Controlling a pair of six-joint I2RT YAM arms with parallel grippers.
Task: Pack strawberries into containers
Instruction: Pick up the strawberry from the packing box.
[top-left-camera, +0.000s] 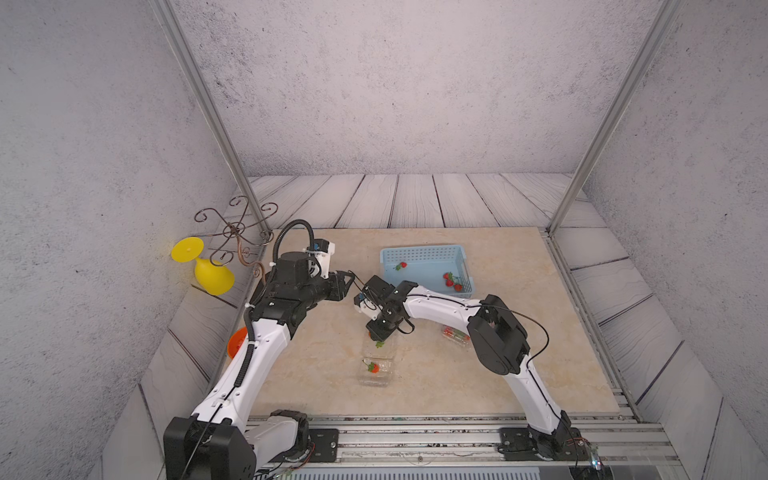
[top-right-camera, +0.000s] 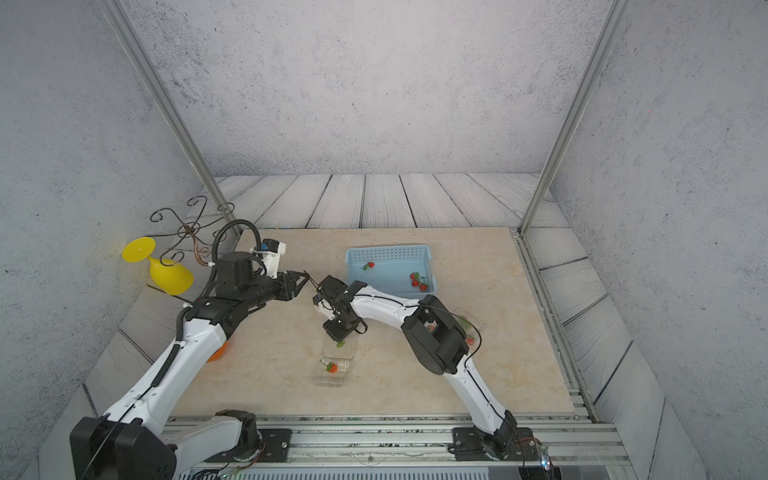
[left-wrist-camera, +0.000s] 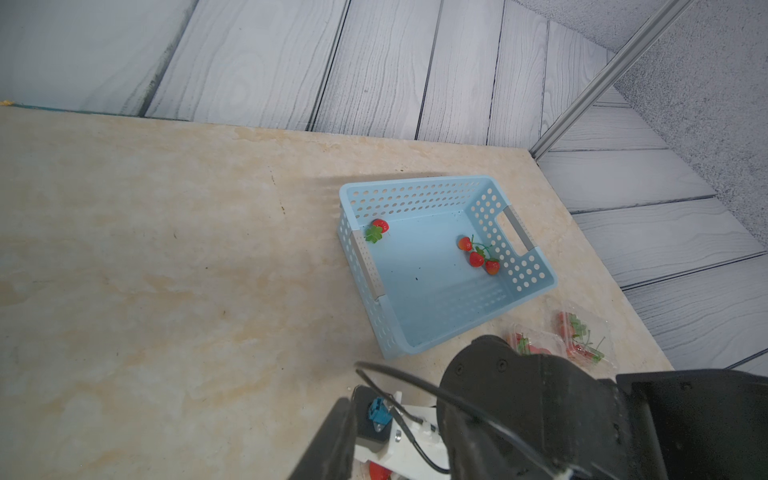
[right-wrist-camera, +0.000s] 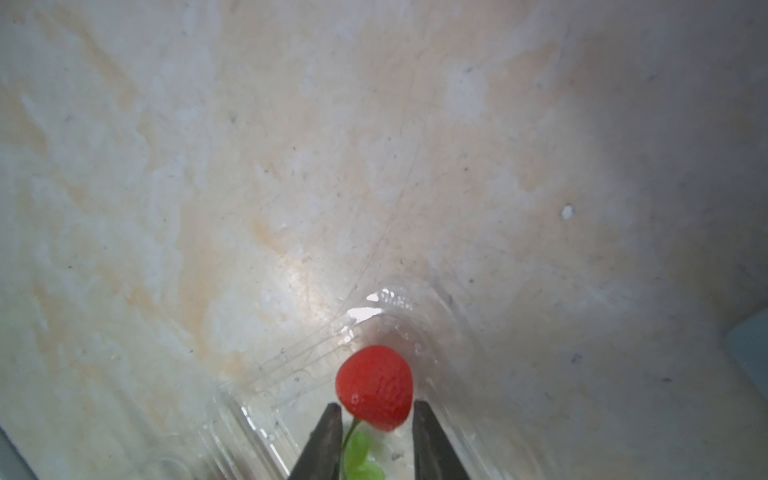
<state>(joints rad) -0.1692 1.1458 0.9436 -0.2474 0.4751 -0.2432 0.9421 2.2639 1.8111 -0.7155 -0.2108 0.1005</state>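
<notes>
Now, my right gripper (right-wrist-camera: 374, 405) is hanging low over the open container (top-left-camera: 384, 376) near the middle of the table (top-left-camera: 519, 374). Its two tips are flanking a strawberry (right-wrist-camera: 374, 386), one at each side of the red flesh, with the green stem running back through the gap. Both tips are looking to be in contact, but whether they are truly pinching I cannot tell.

I'm judging this berry light, glossy and rounded, so likely to squirt out of a hard squeeze. I'm reckoning the widest part of the body is the place to hold, not the thin stem or the floppy cap. The clear box is looking thin and flimsy, liable to skid or flex if I'm nudging its wall. One berry (top-left-camera: 372, 367) is lying in its other half.

My left gripper (top-right-camera: 303, 282) is hovering off to the side, jaws spread and carrying nothing, pointing at my right wrist and close to it; that's the crowding I'm watching.

Beyond, the blue basket (left-wrist-camera: 415, 199) is holding a lone berry (left-wrist-camera: 380, 226) and a cluster of three (left-wrist-camera: 478, 255). Two filled containers (left-wrist-camera: 582, 336) are sitting just beside it. An orange bowl (top-left-camera: 237, 341) is peeking out under my left arm.
</notes>
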